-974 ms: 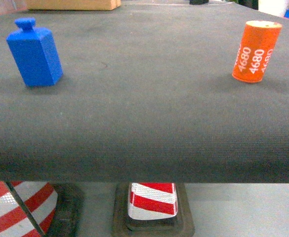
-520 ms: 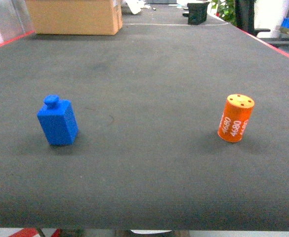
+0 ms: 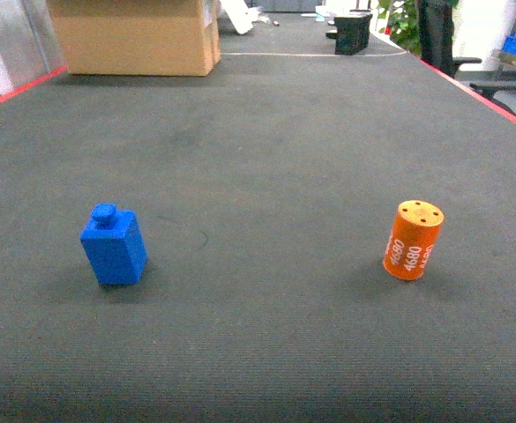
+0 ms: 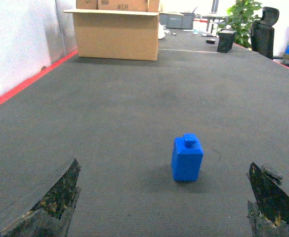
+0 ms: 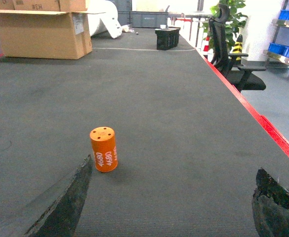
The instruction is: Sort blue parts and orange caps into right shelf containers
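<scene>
Both your grippers stood wide open and empty; the blue part (image 4: 187,158) sat upright ahead of the left gripper (image 4: 164,207), the orange cap (image 5: 103,149) ahead-left of the right gripper (image 5: 171,207); you needed to centre each before closing.

It looked like a workshop or warehouse floor. A long work table (image 3: 266,132) covered in dark grey matting with red edging ran far back. A brown cardboard box (image 3: 134,35) sat at its far left, a black bin (image 5: 166,38) at the far end. To the right stood an office chair (image 5: 230,54), a potted plant (image 5: 230,15) and blue bins on metal shelving (image 5: 286,34).
</scene>
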Motion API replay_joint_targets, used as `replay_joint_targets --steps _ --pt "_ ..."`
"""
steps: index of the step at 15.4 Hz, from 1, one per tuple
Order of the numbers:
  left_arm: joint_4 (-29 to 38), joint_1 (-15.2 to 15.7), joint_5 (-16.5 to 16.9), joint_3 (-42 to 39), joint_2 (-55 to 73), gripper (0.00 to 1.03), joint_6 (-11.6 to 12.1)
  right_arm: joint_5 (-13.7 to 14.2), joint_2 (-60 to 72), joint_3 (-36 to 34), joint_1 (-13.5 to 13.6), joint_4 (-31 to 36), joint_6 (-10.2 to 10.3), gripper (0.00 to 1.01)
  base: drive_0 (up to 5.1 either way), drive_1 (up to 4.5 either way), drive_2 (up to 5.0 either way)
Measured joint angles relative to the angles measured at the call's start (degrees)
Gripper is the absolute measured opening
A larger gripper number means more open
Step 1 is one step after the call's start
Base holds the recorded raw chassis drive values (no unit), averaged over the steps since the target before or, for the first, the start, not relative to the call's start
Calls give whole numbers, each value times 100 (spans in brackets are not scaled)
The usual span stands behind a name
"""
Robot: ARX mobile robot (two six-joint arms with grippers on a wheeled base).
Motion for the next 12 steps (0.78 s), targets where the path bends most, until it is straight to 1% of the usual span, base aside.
replay_joint_targets --steps 12 --pt "0 0 2 0 0 98 0 0 0 0 0 2 0 98 0 0 0"
